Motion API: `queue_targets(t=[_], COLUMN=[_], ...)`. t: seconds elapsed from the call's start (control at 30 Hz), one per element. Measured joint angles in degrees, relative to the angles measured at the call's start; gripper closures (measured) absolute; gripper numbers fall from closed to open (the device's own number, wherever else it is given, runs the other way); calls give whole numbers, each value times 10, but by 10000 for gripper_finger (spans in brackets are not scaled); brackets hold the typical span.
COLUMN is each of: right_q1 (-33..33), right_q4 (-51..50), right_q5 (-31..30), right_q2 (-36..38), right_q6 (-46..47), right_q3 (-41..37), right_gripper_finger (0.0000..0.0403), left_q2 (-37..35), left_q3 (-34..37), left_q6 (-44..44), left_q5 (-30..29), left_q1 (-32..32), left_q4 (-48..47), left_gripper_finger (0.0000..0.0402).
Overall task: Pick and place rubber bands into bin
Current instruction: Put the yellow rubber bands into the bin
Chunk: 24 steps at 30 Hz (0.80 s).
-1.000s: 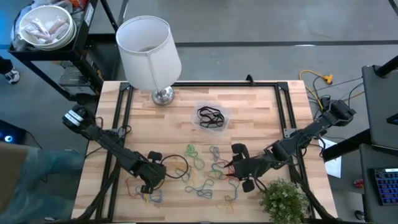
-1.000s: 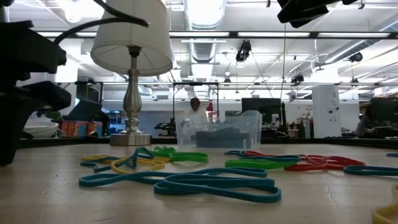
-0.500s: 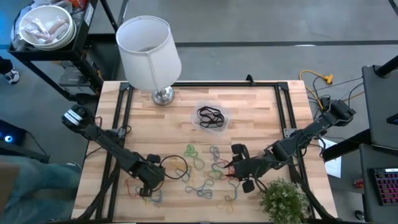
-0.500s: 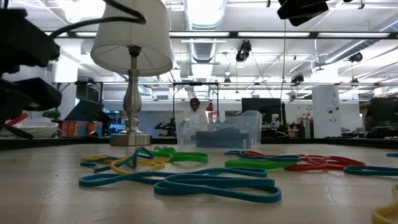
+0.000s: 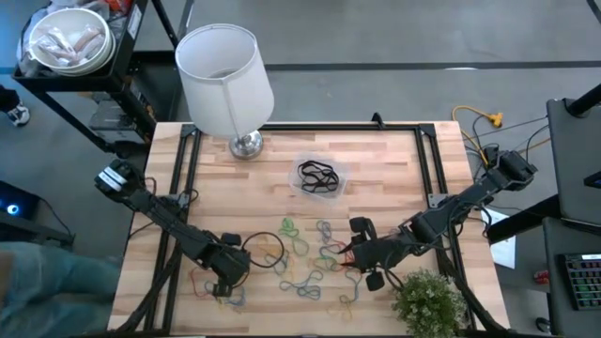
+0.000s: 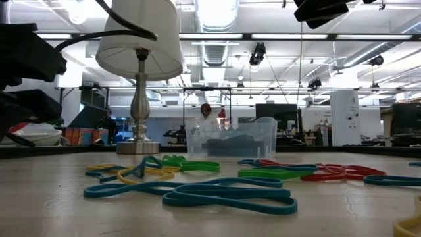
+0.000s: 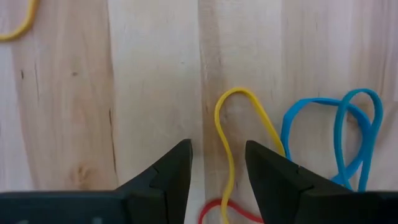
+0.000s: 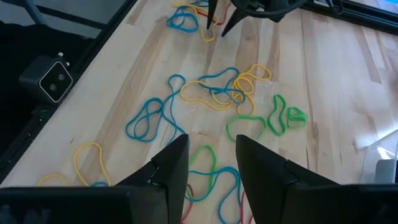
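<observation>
Near the front edge of the table [image 5: 394,160], well away from the lamp [image 5: 225,70] that stands at the far edge, you have your left gripper low over the scattered rubber bands [image 5: 305,255] and your right one well above them. Your left gripper [image 7: 217,171] hangs over the bands at the lamp's side of the spread; its fingers [image 7: 171,174] stand apart with nothing between them, and a yellow band [image 7: 233,134] runs up through the gap beside a blue band [image 7: 339,137], both lying flat on the wood. Your right gripper [image 8: 211,163] sits at the other end of the spread, farther from the lamp and next to the small green plant [image 5: 427,300]; its fingers are also apart and empty, with blue, yellow and green loops lying on the boards ahead of it. The bin [image 5: 321,176] stands between the lamp and the loose bands, a short way from the lamp's base, and you can see a tangle of black bands [image 5: 319,176] already lying in it. From table height the bin [image 6: 230,137] shows behind the loops, just beside the lamp's stem.
</observation>
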<state>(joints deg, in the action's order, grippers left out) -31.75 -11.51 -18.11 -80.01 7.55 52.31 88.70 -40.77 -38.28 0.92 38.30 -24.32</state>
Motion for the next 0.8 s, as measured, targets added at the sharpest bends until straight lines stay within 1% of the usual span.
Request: queue_targets(t=[0.13,0.4,0.53,0.67,0.8], right_q1=[0,0,0,0,0], right_q4=[1,1,1,1,1], right_q5=[0,0,0,0,0], right_q2=[0,0,0,0,0], right_q6=[0,14,15,15,15], right_q3=[0,-2,-4,-4,-4], right_gripper_finger=[275,275,275,275,275], left_q2=[9,24,33,38,38], left_q3=[0,-11,-22,-27,-26], left_q6=[-19,-63,-64,-64,-54], left_q5=[1,-3,-1,-5,-23], left_q1=[4,33,47,50,51], left_q4=[-3,-29,-49,-77,-107], left_gripper_finger=[276,338,362,391,400])
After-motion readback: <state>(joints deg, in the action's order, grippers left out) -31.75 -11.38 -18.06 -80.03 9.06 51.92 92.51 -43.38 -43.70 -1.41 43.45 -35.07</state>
